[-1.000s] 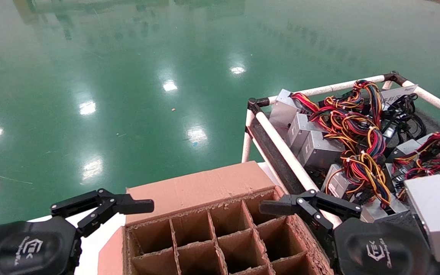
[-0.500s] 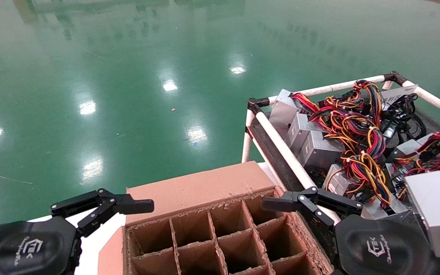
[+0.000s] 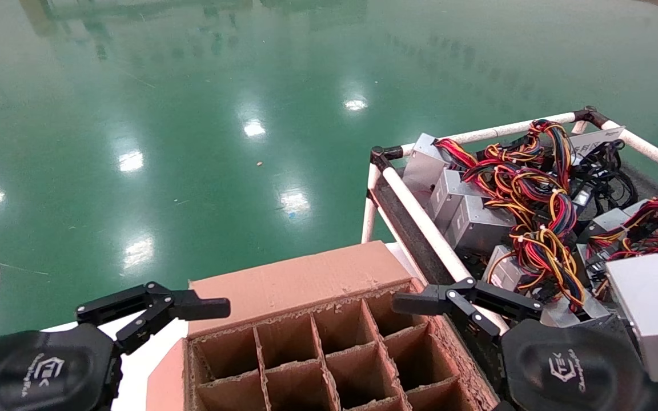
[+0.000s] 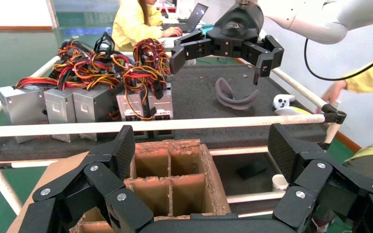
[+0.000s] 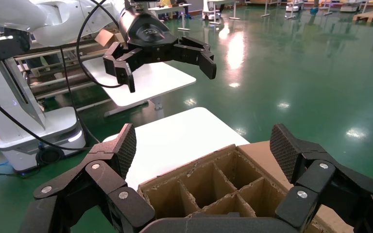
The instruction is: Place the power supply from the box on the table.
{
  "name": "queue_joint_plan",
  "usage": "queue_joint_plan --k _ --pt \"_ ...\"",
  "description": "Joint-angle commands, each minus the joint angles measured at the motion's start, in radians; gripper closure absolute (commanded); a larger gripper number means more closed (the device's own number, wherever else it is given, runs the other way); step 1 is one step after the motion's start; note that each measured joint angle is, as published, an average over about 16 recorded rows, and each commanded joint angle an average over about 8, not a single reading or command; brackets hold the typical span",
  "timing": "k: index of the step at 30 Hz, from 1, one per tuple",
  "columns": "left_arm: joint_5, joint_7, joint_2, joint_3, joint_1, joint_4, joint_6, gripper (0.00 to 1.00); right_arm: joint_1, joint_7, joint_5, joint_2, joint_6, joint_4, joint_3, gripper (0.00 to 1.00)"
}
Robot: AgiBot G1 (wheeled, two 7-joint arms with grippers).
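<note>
The pinkish-brown box (image 3: 300, 279) stands low in the head view, and the grid cells (image 3: 329, 354) that show hold nothing. The power supply in the box is out of view. My left gripper (image 4: 201, 145) hangs open at the box's left side (image 3: 180, 317). My right gripper (image 5: 204, 145) is open above the box's right edge (image 3: 437, 305), beside the table's white rail (image 3: 420, 222). The table's dark top (image 4: 199, 97) carries several silver-grey units (image 3: 477, 222) with yellow, red and black wires.
A plain white surface (image 5: 175, 141) lies under and left of the box. On the table's dark top rest a grey curved piece (image 4: 233, 94) and a white controller (image 4: 284, 101). People in yellow (image 4: 136, 24) are behind the table. Green floor lies beyond.
My right gripper has drifted slightly towards the table rail. The left gripper and the box have not moved.
</note>
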Motion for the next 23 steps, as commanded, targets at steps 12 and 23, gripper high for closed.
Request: queue_joint_plan --k 12,23 --pt "0.0 0.0 0.0 0.0 0.0 0.0 0.0 0.0 0.001 0.0 -0.001 0.0 0.001 -0.001 0.0 0.0" --pt "0.0 0.0 0.0 0.0 0.0 0.0 0.0 0.0 0.001 0.0 -0.001 0.0 0.001 -0.001 0.0 0.0"
